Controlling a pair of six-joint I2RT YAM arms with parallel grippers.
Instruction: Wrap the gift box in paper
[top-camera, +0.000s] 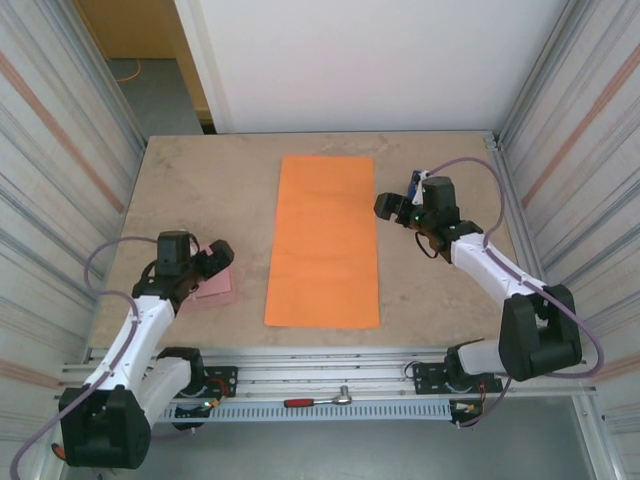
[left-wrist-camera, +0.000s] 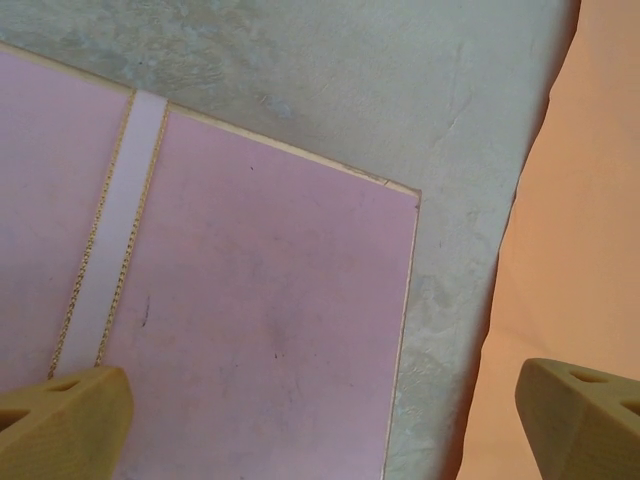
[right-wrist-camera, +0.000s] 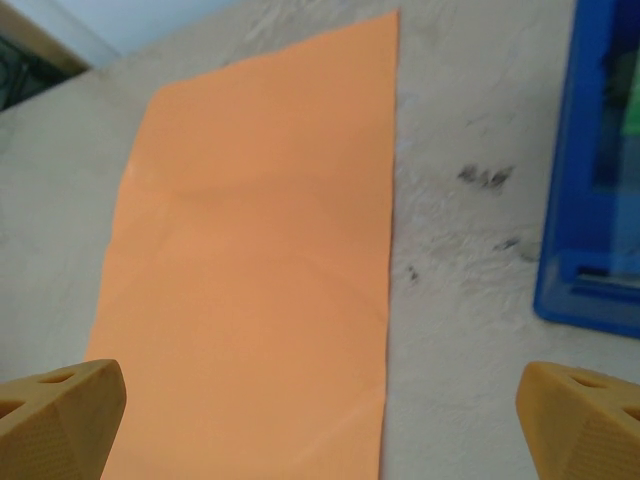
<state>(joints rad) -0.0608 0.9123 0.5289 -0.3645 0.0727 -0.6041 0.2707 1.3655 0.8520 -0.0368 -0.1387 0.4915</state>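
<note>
The orange paper (top-camera: 325, 240) lies flat along the middle of the table (top-camera: 200, 180). The pale pink gift box (top-camera: 218, 287) sits to its left near the front edge, with a paler ribbon band across its lid. My left gripper (top-camera: 214, 258) hovers open just above the box (left-wrist-camera: 250, 300), its right corner between the wide-apart fingers (left-wrist-camera: 60, 420), and the paper's edge (left-wrist-camera: 575, 200) is off to the right. My right gripper (top-camera: 390, 208) is open beside the paper's right edge (right-wrist-camera: 260, 280), above it, with nothing between its fingers (right-wrist-camera: 575, 415).
A blue tape dispenser (top-camera: 417, 185) (right-wrist-camera: 598, 170) stands just behind the right gripper, near the paper's far right corner. Corrugated walls close in both sides of the table. A red-handled tool (top-camera: 320, 400) lies on the rail in front of the arm bases.
</note>
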